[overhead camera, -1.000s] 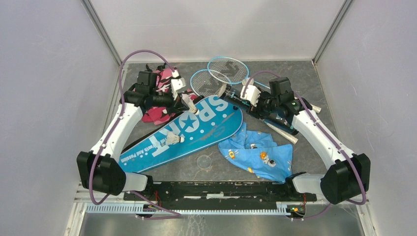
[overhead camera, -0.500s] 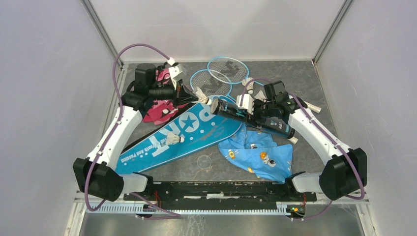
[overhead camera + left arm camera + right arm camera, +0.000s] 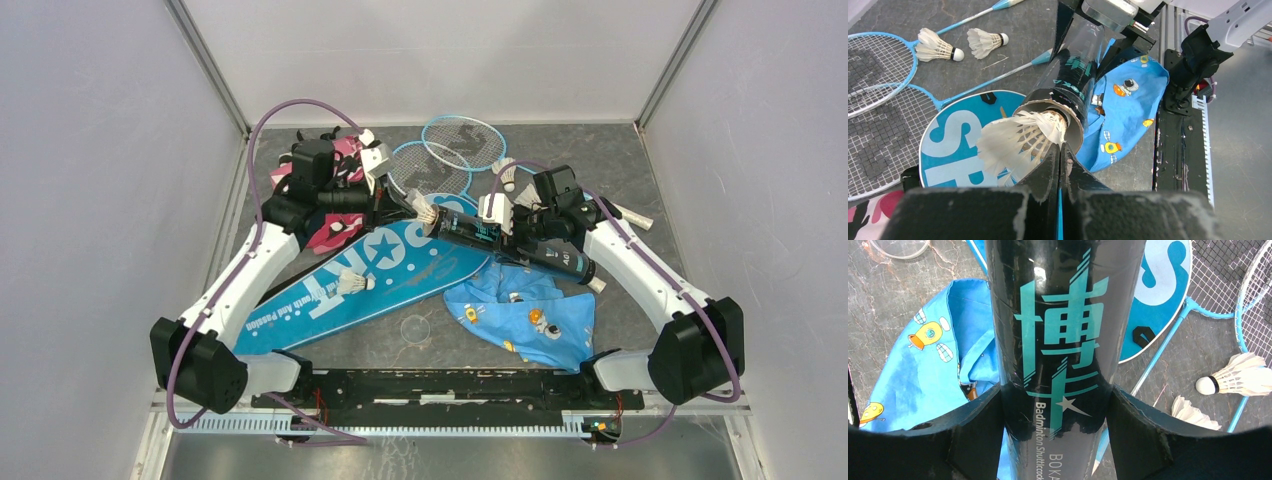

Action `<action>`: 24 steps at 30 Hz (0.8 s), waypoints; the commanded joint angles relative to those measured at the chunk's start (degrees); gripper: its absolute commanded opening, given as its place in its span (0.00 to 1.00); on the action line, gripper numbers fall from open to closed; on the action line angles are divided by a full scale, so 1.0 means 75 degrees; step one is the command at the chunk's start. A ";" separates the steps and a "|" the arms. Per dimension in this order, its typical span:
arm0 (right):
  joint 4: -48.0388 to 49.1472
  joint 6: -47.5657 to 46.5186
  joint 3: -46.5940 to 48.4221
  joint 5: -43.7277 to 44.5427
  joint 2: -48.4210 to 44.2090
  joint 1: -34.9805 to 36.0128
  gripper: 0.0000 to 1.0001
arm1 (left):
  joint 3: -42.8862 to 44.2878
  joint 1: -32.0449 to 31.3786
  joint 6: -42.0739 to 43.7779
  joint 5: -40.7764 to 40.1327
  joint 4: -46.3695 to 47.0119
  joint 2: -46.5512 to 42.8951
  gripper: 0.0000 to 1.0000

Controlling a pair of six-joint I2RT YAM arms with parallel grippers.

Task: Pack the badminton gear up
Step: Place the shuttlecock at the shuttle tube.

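Note:
My right gripper (image 3: 520,228) is shut on the black cylindrical tube (image 3: 500,240), gripping it mid-body (image 3: 1058,315) and holding it tilted above the table. Its open end points left. My left gripper (image 3: 402,205) is shut on a white shuttlecock (image 3: 425,211), pinching the feather skirt (image 3: 1018,140). The cork end sits at the tube's open mouth (image 3: 1068,85). Another shuttlecock (image 3: 352,282) lies on the blue SPORT cover (image 3: 330,290). Two more shuttlecocks (image 3: 505,176) lie by the two light-blue racquets (image 3: 462,140), and show in the left wrist view (image 3: 938,47).
The pink camouflage bag (image 3: 330,228) lies under my left arm at the back left. The blue cartoon-print cloth (image 3: 530,315) is bunched at the front right. A clear round lid (image 3: 414,327) lies on the grey table in front of the cover. White walls enclose the table.
My left gripper carried the shuttlecock right and back to the tube's mouth. My right gripper brought the tube forward and swung its open end left to meet it.

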 commanded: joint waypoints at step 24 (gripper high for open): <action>0.0702 0.0596 0.0055 -0.0745 -0.0051 0.0031 0.05 | -0.0725 -0.0655 -0.0557 0.1110 0.1352 0.0076 0.31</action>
